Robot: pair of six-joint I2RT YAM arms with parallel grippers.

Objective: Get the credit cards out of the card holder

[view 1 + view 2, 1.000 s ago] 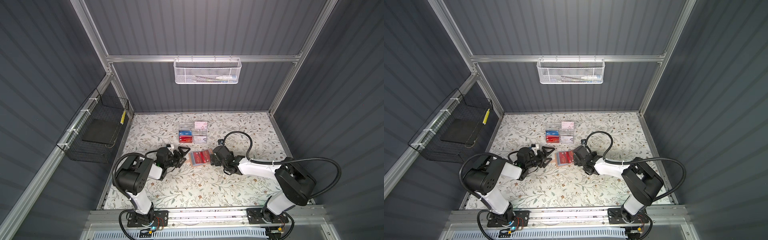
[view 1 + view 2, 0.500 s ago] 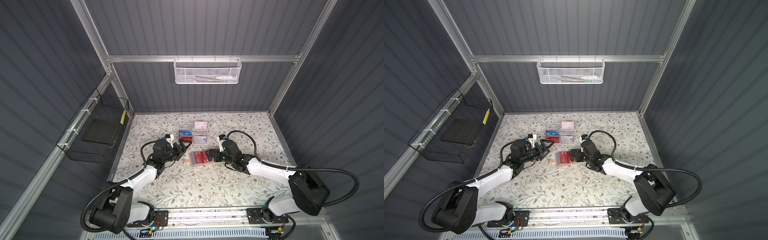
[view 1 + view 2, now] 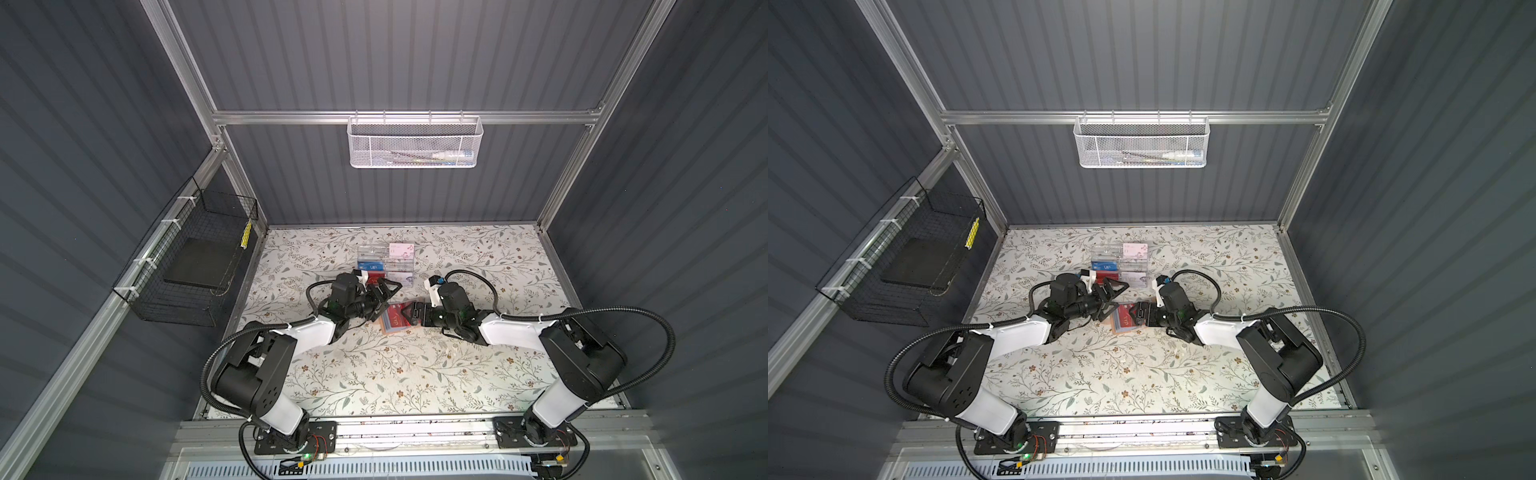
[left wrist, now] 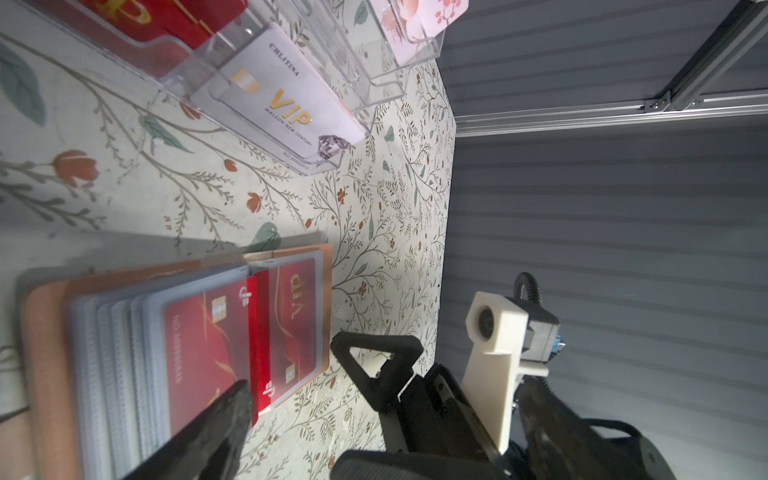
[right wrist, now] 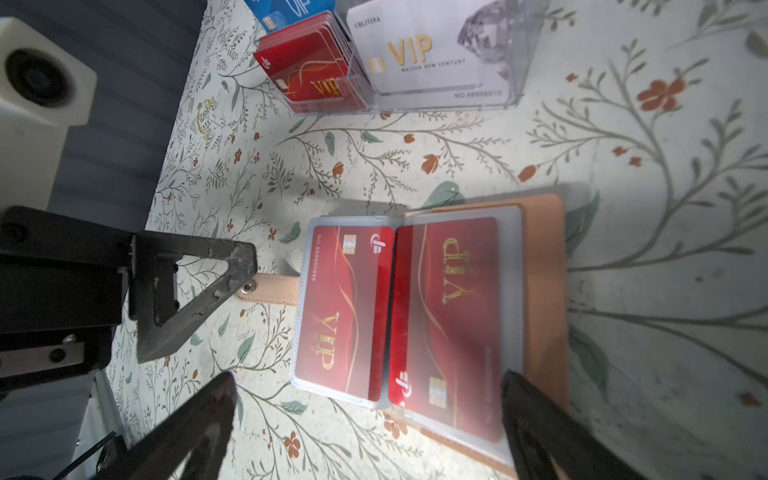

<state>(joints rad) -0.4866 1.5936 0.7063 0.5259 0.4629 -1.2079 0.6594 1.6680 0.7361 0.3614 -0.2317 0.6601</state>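
My left fingers [image 4: 224,419]: released; the other one cut off in wrist view.
My right fingers [image 5: 536,415]: released, blurred; card holder [image 5: 542,266] contact unclear.
Credit cards [image 5: 345,307]: two red; rear sleeves hidden.

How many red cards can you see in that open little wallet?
2: one red card on the strap-side page, one on the facing page. Other sleeves may hide more.

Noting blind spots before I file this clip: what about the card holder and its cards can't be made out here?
1. In a top view, the right pincer covers part of the card holder; card numbers are too small.
2. Left wrist view: a finger of the left pincer hides a corner of the red cards; the stacked sleeve pages are blurred, their contents unseen.
3. Right wrist view: a pincer finger hides the holder's corner.
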